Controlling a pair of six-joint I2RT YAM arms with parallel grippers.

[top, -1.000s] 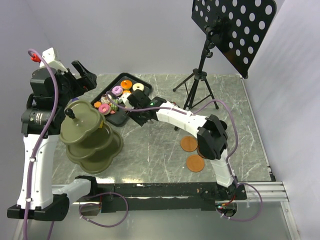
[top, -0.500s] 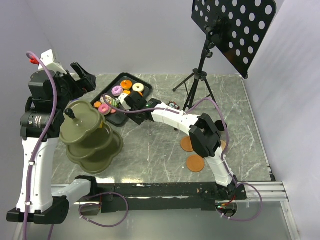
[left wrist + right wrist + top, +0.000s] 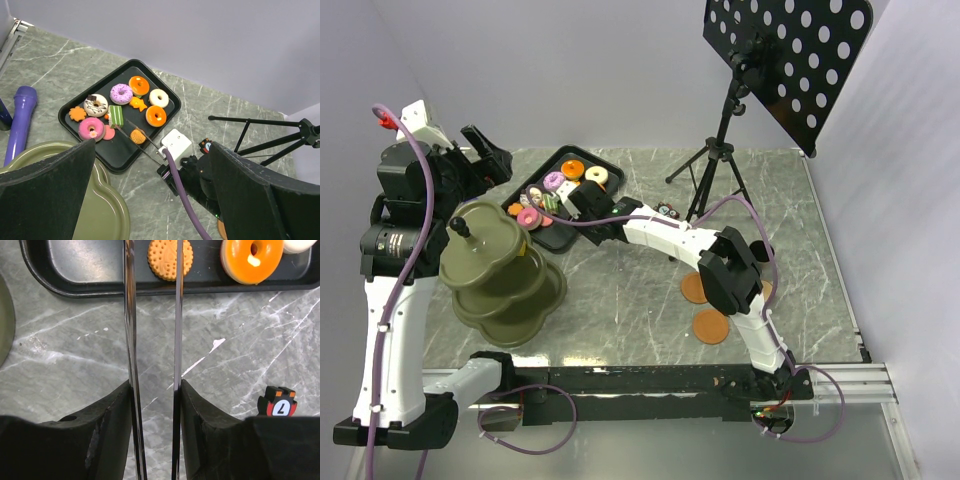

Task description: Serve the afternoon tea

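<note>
Afternoon tea, toy set: the pieces lie on the black tray [image 3: 73,101], none lifted. The right gripper [image 3: 153,390] is clamped on the thin metal tongs [image 3: 129,315], one blade against each finger's inner face and a gap between the blades. It stands just off the tray's near edge, with the blades reaching over the rim. A round biscuit [image 3: 170,259] on the tray shows partly between the blades; contact cannot be judged. An orange donut [image 3: 251,257] lies on the tray to the biscuit's right. Further in on the tray are a green pastry [image 3: 116,115], a pink donut [image 3: 91,128], a purple donut [image 3: 121,93] and a white donut [image 3: 158,97]. At least three brown-orange saucers [image 3: 698,288] lie on the table well apart from the tray, on its near right. An olive tiered stand [image 3: 500,270] rises just beside the tray's near left corner. The left gripper [image 3: 152,146] hangs above that stand, fingers wide apart and holding nothing.
</note>
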